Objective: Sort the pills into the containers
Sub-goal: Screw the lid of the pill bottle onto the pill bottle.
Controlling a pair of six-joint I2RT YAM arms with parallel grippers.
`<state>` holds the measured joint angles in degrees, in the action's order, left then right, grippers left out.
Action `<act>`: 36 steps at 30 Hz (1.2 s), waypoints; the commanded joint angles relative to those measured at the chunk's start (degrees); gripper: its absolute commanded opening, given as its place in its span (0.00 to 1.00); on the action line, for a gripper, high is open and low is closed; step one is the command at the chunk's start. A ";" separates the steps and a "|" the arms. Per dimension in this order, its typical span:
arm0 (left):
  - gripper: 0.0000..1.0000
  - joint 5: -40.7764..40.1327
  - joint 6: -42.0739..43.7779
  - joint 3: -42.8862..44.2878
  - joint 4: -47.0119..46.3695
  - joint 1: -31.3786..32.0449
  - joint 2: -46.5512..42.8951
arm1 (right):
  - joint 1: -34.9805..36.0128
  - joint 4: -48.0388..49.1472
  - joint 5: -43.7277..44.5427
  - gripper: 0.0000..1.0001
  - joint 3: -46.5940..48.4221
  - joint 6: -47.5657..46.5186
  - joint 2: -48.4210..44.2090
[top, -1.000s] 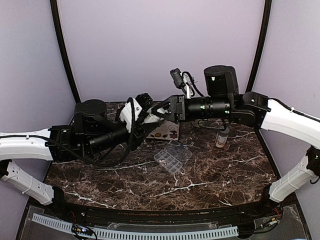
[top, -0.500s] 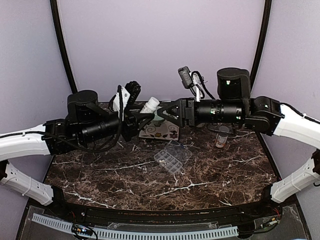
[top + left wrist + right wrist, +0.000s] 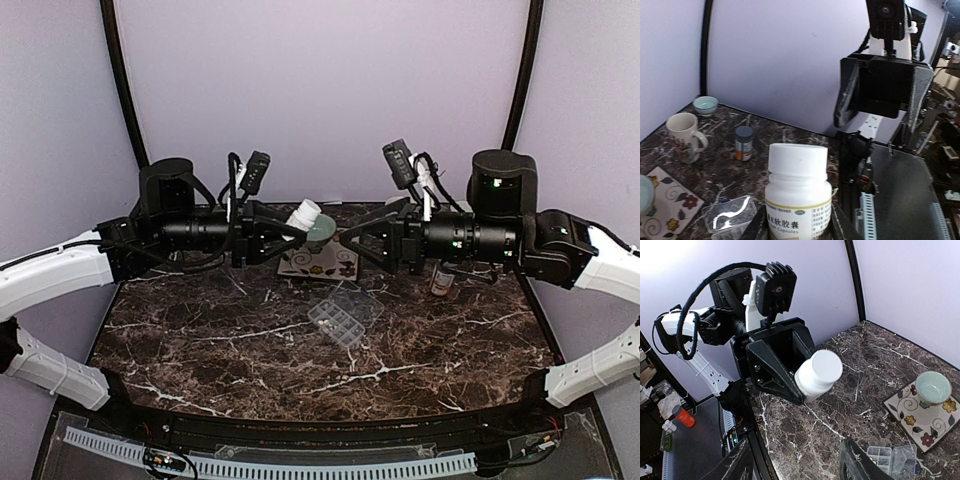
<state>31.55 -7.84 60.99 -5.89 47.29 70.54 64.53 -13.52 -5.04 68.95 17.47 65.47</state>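
The pill box is set near the middle of the table. Behind it a mat is laid, with a bowl on it. Right of the mat a bottle is stood. Above the mat's left side a second bottle is held in the left gripper

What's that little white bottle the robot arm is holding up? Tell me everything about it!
The white bottle looks like smooth plastic, with a round white cap still on and a printed label. The left gripper clamps its lower body, holding it tilted in the air above the table.
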 commanded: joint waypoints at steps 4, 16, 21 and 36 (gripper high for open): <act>0.00 31.40 -11.82 4.49 -6.14 -1.80 6.34 | -0.08 3.95 0.59 0.58 -0.34 -3.94 0.42; 0.00 37.01 -15.37 4.90 -7.77 -1.85 8.68 | -0.31 4.89 -2.21 0.57 1.12 -3.56 2.80; 0.00 37.29 -15.12 5.14 -7.26 -1.85 9.21 | -0.32 6.31 -4.09 0.57 1.00 -2.68 2.99; 0.00 38.11 -15.68 5.62 -7.71 -1.85 9.83 | -0.29 7.73 -7.58 0.54 1.83 -1.30 5.19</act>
<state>68.18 -23.22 64.77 -12.05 45.58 80.79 64.40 -8.91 -10.96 68.79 15.49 69.93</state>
